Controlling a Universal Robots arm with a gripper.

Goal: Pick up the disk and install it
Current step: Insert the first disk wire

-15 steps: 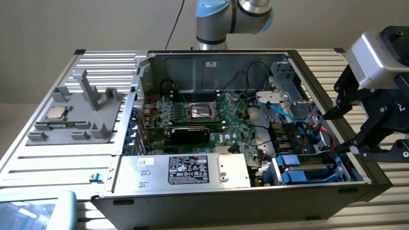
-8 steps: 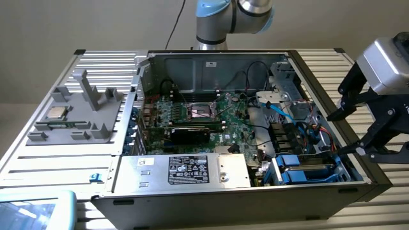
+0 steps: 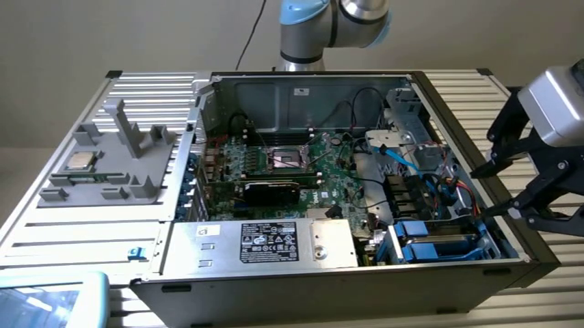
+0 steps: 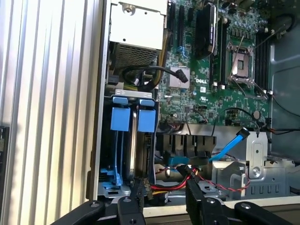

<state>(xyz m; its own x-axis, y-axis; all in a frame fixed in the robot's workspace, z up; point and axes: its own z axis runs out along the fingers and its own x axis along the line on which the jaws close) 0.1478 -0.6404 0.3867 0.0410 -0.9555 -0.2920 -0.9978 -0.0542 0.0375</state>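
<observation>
The disk (image 3: 440,240) lies in the drive bay at the near corner of the open computer case, on the exterior view's right; its bright blue carrier frames a silver-grey face. The wrist view shows the disk's blue end tabs (image 4: 133,119) upright in the bay. My gripper (image 3: 498,190) hangs just outside the case wall beside that bay, a little above it. In the wrist view the gripper (image 4: 166,204) has its black fingers (image 4: 133,208) apart, with nothing between them except the red and black cables lying behind.
A silver power supply box (image 3: 273,242) fills the case's near side, and the green motherboard (image 3: 292,164) lies behind it. A blue cable (image 4: 229,145) crosses the metal cage. On the exterior view's left, a grey fixture (image 3: 128,147) holds a small CPU chip (image 3: 81,162).
</observation>
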